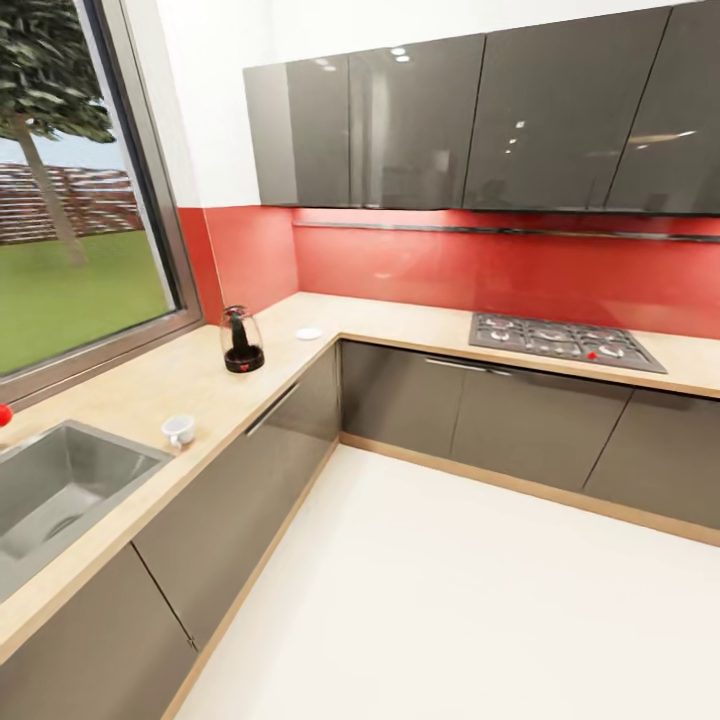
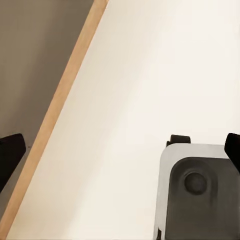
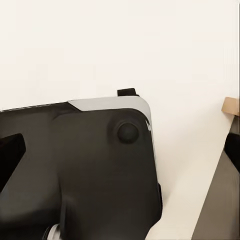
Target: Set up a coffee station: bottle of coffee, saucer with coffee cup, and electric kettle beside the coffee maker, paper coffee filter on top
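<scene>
The electric kettle (image 1: 241, 342), dark-tinted glass with a black lid and base, stands on the kitchen countertop (image 1: 150, 385) below the window. A white coffee cup (image 1: 179, 430) rests nearer the sink, close to the counter's front edge. The small white saucer (image 1: 309, 333) lies in the counter's corner. The bottle of coffee and the kitchen shelf are out of view. My left gripper (image 2: 120, 152) hangs open over the pale floor beside the cabinet plinth. My right gripper (image 3: 120, 150) is open too, above my own dark base (image 3: 75, 170).
A steel sink (image 1: 50, 485) is set into the counter at the left, with a small red object (image 1: 3, 413) beside it. A gas hob (image 1: 560, 340) sits in the far run. Grey wall cabinets (image 1: 450, 120) hang above. The white floor (image 1: 470, 610) lies between the cabinet fronts.
</scene>
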Controlling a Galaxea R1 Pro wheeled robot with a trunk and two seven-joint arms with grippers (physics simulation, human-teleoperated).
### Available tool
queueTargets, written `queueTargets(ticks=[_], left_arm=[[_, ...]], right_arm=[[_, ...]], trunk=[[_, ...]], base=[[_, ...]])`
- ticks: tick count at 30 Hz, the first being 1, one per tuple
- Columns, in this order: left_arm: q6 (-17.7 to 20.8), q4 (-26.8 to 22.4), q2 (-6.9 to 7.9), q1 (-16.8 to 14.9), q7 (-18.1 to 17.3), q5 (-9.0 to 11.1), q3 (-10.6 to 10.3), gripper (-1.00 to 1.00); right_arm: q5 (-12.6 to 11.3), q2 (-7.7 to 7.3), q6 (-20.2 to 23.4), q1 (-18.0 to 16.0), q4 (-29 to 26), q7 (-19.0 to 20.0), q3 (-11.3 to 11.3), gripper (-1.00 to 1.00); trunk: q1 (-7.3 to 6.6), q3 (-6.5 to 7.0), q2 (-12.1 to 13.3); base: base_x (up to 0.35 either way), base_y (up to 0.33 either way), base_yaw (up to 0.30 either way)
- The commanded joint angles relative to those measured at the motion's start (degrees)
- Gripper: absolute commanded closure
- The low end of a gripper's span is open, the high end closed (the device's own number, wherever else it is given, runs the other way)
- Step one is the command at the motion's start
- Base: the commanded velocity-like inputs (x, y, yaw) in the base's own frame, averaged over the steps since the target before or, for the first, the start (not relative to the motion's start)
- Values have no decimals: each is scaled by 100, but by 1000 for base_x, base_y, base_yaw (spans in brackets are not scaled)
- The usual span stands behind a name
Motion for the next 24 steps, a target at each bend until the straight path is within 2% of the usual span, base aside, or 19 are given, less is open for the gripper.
queueTargets(ticks=[1, 10, 16, 24], left_arm=[[-19, 2, 2, -5, 24, 55, -50, -100], [-19, 6, 10, -11, 24, 55, -50, -100], [-19, 10, 10, -11, 24, 55, -50, -100], [-19, 10, 9, -11, 24, 48, -50, -100]], right_arm=[[53, 3, -19, -5, 4, -14, -44, -100], [45, -6, -20, -5, -2, -16, -54, -100], [45, -7, -12, -5, -3, -16, -60, -100], [45, -7, -12, -5, 1, -16, -54, -100]], trunk=[[6, -12, -11], [6, -12, -11], [6, -12, -11], [6, -12, -11]], base=[[313, -129, 0], [313, -134, -4], [313, -161, -179], [313, -165, -34]])
